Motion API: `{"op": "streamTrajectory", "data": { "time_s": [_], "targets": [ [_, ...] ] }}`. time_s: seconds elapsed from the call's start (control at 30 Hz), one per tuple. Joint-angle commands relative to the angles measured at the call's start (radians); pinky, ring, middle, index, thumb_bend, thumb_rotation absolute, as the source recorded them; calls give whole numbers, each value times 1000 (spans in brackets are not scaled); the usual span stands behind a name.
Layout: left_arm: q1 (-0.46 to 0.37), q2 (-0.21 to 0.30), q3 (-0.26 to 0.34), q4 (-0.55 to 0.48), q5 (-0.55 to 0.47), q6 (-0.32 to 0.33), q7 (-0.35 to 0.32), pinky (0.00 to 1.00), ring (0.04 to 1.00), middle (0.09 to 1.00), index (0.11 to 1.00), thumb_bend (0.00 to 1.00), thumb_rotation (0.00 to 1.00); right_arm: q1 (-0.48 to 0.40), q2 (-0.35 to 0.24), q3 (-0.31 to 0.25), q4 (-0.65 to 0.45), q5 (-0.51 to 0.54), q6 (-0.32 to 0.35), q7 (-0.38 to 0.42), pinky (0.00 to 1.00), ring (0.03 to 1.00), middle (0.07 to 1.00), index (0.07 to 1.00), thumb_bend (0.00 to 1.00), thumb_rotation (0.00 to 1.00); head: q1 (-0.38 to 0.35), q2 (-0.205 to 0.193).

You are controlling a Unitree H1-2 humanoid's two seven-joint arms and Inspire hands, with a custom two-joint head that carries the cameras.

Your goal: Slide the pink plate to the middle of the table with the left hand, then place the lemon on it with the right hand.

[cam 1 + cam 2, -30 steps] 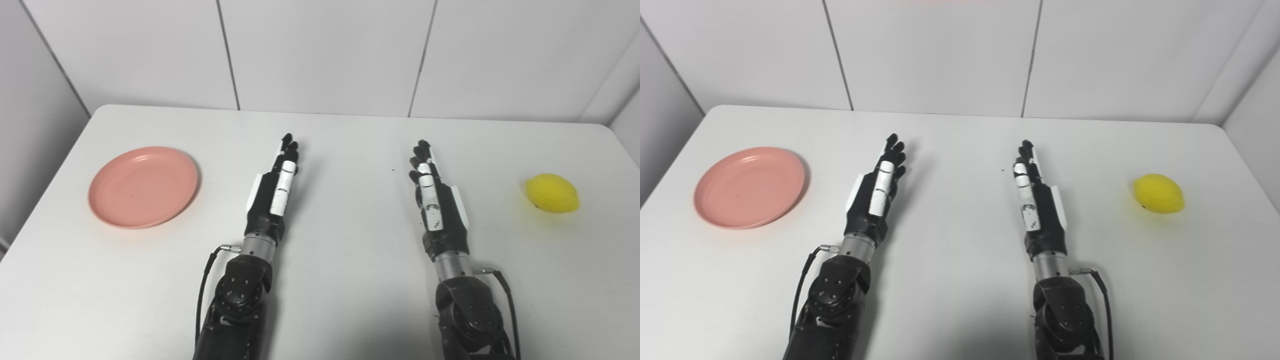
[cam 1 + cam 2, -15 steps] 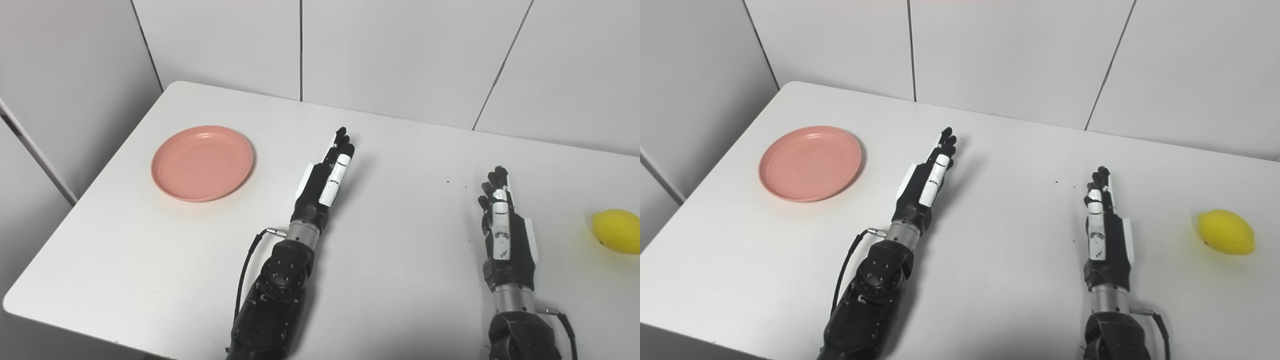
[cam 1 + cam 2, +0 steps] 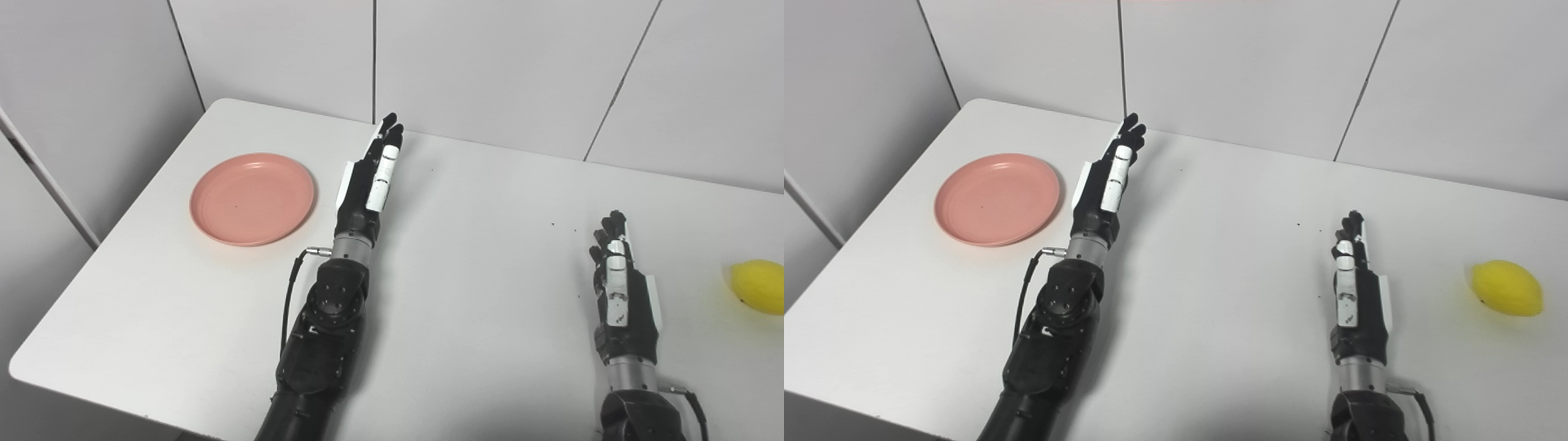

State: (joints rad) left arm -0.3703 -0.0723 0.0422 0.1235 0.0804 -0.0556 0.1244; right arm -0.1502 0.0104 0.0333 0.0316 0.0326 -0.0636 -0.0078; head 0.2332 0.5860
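Left hand (image 3: 367,184), fingers extended and empty, just right of the pink plate (image 3: 252,198) at the table's (image 3: 490,294) far left; right hand (image 3: 1355,300) likewise empty, extended; lemon (image 3: 1507,296) at far right

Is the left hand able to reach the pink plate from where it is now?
Probably yes. The left hand is open and empty, raised just beside the plate on its right side. Nothing lies between them on the table; the plate itself is bare.
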Motion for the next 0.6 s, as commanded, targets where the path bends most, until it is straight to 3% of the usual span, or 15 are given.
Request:
{"op": "streamTrajectory", "data": {
  "time_s": [0.0, 0.3, 0.57],
  "targets": [
    [-61, 13, 10, -18, 17, -54, 26, 878, 876, 883, 874, 720, 1000, -14, -1, 1, -17, 1, -64, 15, 1000, 1000, 1000, 1000, 724, 1000, -1, -2],
    [-92, 54, 60, -86, 34, 37, 73, 793, 799, 803, 796, 759, 1000, -12, -5, 5, -15, -6, -71, 15, 1000, 1000, 1000, 1000, 741, 1000, 6, -10],
    [-110, 106, 104, -88, 44, 68, 96, 782, 778, 786, 782, 774, 1000, -10, -4, 3, -9, -6, -95, 13, 1000, 1000, 1000, 1000, 720, 1000, 11, -19]
  ]
}}
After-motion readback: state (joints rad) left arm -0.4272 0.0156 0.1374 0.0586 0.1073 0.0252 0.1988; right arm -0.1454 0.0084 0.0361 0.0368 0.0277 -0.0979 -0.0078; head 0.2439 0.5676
